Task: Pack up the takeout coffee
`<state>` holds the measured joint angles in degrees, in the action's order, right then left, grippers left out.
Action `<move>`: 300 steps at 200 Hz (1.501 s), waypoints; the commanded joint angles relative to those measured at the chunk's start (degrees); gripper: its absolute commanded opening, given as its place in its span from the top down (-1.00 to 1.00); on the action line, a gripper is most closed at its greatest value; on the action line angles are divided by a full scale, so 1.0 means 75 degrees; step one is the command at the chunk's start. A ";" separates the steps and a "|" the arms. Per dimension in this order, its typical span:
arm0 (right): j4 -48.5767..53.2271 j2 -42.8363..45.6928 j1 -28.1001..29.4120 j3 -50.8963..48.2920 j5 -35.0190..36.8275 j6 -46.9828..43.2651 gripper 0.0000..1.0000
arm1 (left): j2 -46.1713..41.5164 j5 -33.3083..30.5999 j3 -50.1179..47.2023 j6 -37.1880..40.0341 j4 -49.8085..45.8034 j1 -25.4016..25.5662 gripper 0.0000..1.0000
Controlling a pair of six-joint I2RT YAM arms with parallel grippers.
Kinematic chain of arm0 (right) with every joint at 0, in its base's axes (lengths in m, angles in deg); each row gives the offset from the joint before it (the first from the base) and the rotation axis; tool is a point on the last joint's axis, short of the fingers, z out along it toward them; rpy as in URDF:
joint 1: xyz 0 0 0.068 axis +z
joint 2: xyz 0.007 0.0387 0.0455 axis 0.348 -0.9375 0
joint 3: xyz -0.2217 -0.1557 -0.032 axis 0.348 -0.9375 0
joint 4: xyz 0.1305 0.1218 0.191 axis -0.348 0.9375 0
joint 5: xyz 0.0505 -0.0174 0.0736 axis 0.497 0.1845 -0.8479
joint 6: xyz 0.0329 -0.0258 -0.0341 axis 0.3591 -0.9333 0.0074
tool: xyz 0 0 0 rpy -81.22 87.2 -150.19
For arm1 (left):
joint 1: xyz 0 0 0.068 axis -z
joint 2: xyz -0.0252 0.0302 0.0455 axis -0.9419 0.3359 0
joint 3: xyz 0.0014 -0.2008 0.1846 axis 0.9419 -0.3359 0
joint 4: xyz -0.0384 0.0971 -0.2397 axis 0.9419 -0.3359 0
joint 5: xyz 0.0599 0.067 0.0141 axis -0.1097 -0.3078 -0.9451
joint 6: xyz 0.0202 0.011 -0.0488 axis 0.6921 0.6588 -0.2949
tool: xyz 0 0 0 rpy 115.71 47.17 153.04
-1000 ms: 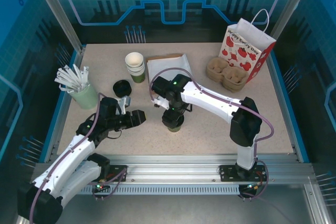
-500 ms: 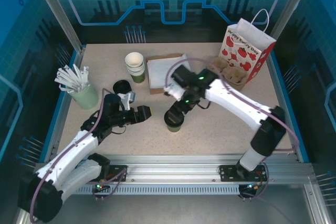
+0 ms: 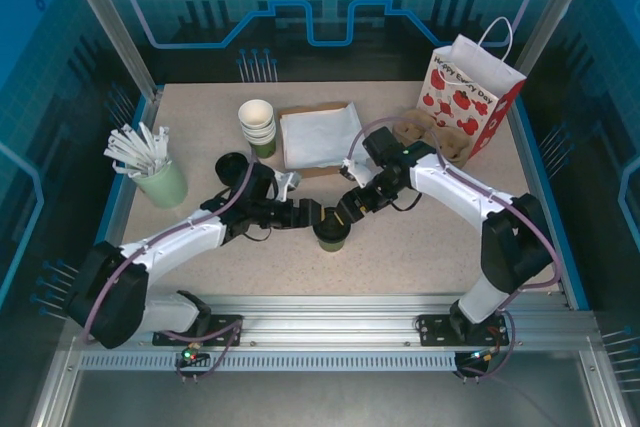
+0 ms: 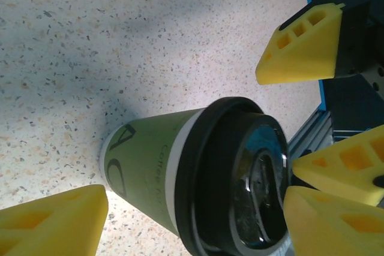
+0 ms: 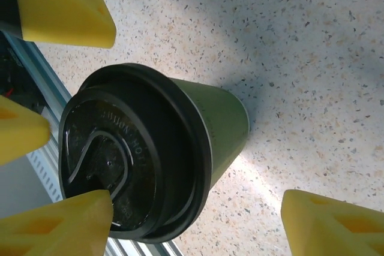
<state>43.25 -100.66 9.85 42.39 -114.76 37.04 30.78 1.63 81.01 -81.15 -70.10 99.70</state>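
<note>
The takeout coffee [image 3: 331, 235], a dark green paper cup with its black lid [image 5: 120, 172] on, stands upright on the table near the front middle. My left gripper [image 3: 308, 215] hovers just left of it and my right gripper [image 3: 351, 208] just right of it, their yellow fingertips facing across the lid. In the left wrist view the cup [image 4: 150, 172] lies between the left gripper's [image 4: 198, 199] wide-apart fingers, with a gap at the left one. The right gripper [image 5: 198, 201] is also open: a broad strip of table separates the cup [image 5: 225, 124] from its right finger.
A stack of paper cups [image 3: 257, 125], a loose black lid [image 3: 232, 165] and a mint cup of white sticks [image 3: 160, 183] stand at the left. A flat white bag [image 3: 318, 137], the brown pulp tray [image 3: 432, 139] and a red-and-white gift bag [image 3: 470, 93] sit at the back.
The left arm has swung right until its gripper reached the cup. The right gripper has turned and shifted level to the cup's right side.
</note>
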 commanded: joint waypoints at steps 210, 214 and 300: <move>-0.0833 0.0026 -0.0115 -0.0759 0.0098 0.0701 -0.02 | -0.0067 -0.0596 -0.0540 0.0032 -0.0207 0.0116 -0.04; -0.0821 0.0070 -0.0115 -0.0716 0.0050 0.0706 -0.03 | -0.0101 -0.0572 -0.0500 0.0001 -0.0179 0.0128 -0.06; -0.0361 0.1134 -0.0152 -0.0349 -0.0049 0.0685 -0.62 | -0.0534 -0.0541 0.0387 -0.0394 0.0084 0.0157 -0.41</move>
<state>37.59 -96.59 8.82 39.49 -116.46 42.05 29.77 -0.82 81.01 -82.94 -69.18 100.55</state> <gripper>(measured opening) 0.763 0.685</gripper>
